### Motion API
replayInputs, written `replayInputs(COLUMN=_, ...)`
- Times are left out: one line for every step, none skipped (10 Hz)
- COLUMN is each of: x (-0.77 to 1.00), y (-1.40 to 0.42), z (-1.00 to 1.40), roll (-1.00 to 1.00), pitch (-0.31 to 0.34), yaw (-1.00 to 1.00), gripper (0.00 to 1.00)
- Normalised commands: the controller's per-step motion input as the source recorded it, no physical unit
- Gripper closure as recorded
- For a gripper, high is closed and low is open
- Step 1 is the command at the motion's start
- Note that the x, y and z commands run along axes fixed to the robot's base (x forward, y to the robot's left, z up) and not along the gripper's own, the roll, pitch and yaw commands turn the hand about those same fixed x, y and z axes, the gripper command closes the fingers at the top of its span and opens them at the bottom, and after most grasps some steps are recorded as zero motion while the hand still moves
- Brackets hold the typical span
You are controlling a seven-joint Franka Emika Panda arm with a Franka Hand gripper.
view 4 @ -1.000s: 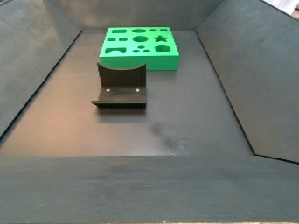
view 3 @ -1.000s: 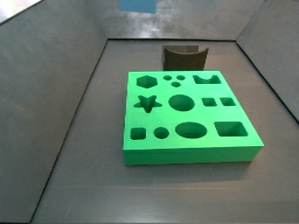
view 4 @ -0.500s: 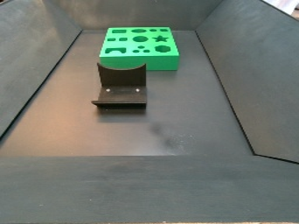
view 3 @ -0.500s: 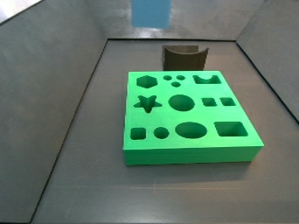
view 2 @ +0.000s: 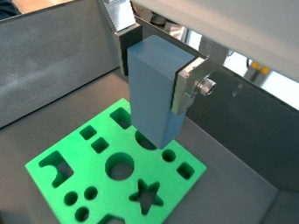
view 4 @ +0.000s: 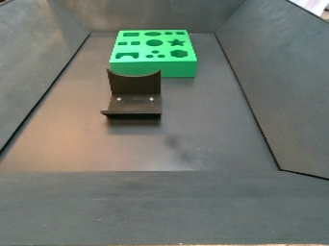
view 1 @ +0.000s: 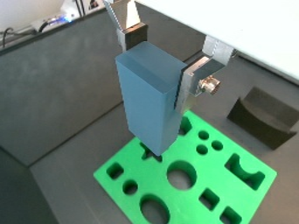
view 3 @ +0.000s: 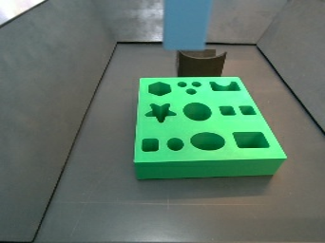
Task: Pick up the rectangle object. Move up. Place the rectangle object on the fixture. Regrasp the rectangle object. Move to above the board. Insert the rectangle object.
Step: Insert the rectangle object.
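Clamped between the gripper [view 1: 163, 54] fingers [view 1: 195, 77], rectangle object [view 1: 149, 94] hangs.

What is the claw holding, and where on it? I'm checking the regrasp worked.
The claw grips the rectangle object at its upper end, fingers on opposite faces, above the board.

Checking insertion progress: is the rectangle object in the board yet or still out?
Out. The tool holds the rectangle object upright above the board; its lower end hangs clear of the holes.

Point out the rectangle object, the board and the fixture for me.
rectangle object [view 1: 149, 96]: wrist view, broad front face, between the end effector [view 1: 163, 54] fingers.
board [view 3: 203, 167]: side view, front wall.
fixture [view 4: 133, 91]: side view, upright back face.
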Motion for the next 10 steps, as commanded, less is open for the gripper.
replayInputs(x=0.29, y=-0.22, z=-0.23, roll=0.00, pitch=-0.067, yaw=0.14, gripper=1.00)
replayInputs(x=0.25, y=-0.23, z=-0.22, roll=0.00, pitch=-0.063, yaw=0.15, gripper=1.00)
replayInputs(x=0.21, y=-0.25, z=-0.24, roll=0.00, pitch=-0.074, yaw=0.15, gripper=1.00)
replayInputs(x=0.20, y=-0.27, z=-0.27, roll=0.02, pitch=-0.086, yaw=0.15, gripper=1.00)
replayInputs(x=0.19, y=-0.28, z=-0.29, roll=0.06, pitch=-0.079, yaw=0.16, gripper=1.00)
replayInputs(x=0.14, y=-0.32, z=-0.30, roll=0.11, pitch=-0.069, yaw=0.15, gripper=1.00)
replayInputs(x=0.13, y=-0.36, z=-0.28, roll=0.18, pitch=-0.031, yaw=0.16, gripper=1.00)
replayInputs(x=0.19, y=-0.36, z=-0.28, roll=0.20, pitch=-0.001, yaw=0.15, gripper=1.00)
replayInputs(x=0.21, y=-0.37, z=-0.25, roll=0.23, pitch=0.000, yaw=0.16, gripper=1.00)
replayInputs(x=0.18, y=-0.28, z=-0.19, roll=0.13, pitch=0.000, yaw=0.12, gripper=1.00)
